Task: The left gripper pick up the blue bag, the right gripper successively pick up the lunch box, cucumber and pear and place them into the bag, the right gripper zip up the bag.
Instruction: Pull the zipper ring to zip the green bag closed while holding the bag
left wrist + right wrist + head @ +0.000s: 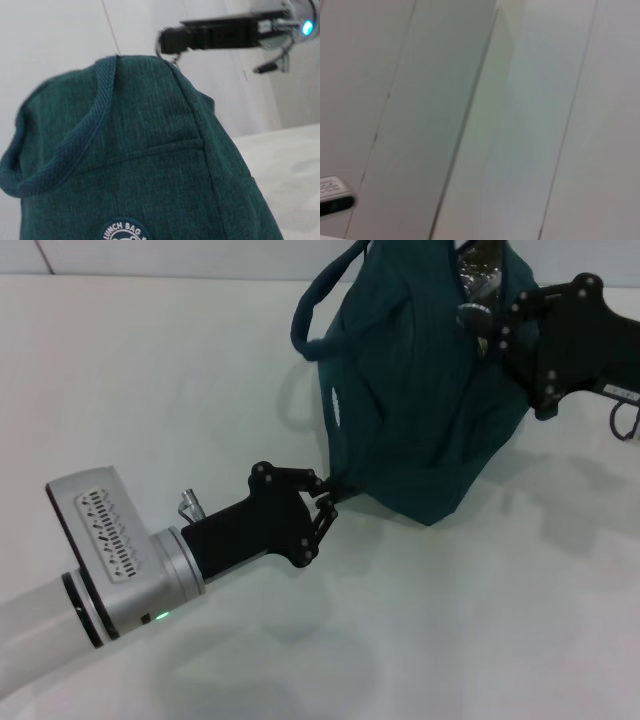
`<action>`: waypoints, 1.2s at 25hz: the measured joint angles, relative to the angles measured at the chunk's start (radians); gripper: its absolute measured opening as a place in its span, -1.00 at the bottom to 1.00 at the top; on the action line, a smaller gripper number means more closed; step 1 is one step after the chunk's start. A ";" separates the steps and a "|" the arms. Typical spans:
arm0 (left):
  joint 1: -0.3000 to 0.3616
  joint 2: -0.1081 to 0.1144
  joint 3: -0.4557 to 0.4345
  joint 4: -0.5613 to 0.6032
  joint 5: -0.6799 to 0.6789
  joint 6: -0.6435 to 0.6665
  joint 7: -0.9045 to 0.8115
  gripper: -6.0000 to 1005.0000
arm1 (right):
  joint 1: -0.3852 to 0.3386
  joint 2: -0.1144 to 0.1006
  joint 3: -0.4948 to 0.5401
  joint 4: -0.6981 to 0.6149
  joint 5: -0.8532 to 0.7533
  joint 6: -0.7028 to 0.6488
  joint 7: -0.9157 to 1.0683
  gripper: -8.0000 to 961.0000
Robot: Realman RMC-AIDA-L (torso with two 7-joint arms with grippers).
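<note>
The blue bag (420,410) stands on the white table at the far middle, with one loop handle (318,302) hanging to its left. A strip of silver lining (485,270) shows at its top. My left gripper (328,495) is shut on the bag's lower near corner. My right gripper (478,322) is at the top of the bag by the zip, fingers together on the zipper pull. In the left wrist view the bag (150,175) fills the picture and the right gripper (167,41) sits at its top edge. The lunch box, cucumber and pear are out of view.
The white table (150,370) stretches to the left of and in front of the bag. A black cable (625,425) loops beside the right arm. The right wrist view shows only white wall panels and a corner of a grey device (332,197).
</note>
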State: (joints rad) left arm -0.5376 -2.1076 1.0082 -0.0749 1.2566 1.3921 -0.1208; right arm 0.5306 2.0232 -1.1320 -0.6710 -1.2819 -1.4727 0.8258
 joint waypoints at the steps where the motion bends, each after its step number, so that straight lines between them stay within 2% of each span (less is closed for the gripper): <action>1: 0.000 0.000 -0.005 -0.003 -0.003 0.009 -0.002 -0.63 | 0.000 0.000 -0.004 -0.001 0.000 -0.003 -0.003 -0.96; 8: 0.006 0.000 -0.014 -0.009 -0.026 0.102 -0.054 -0.58 | 0.000 0.000 -0.013 -0.004 0.001 -0.016 -0.020 -0.96; 14: 0.004 0.000 -0.014 0.000 -0.075 0.168 -0.219 -0.37 | 0.000 0.001 -0.020 0.001 0.002 -0.030 -0.041 -0.96; 19: -0.022 0.000 -0.023 -0.009 -0.095 0.168 -0.274 -0.19 | 0.004 0.002 -0.021 0.002 0.004 -0.036 -0.045 -0.96; 29: -0.047 0.000 -0.076 -0.039 -0.096 0.161 -0.304 0.72 | 0.000 0.003 -0.023 0.005 0.004 -0.048 -0.049 -0.96; 30: -0.049 0.000 -0.077 -0.041 -0.096 0.160 -0.304 0.73 | 0.000 0.003 -0.023 0.007 0.004 -0.050 -0.050 -0.96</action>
State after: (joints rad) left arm -0.5866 -2.1077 0.9317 -0.1163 1.1604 1.5525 -0.4252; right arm 0.5304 2.0266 -1.1551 -0.6635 -1.2776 -1.5222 0.7759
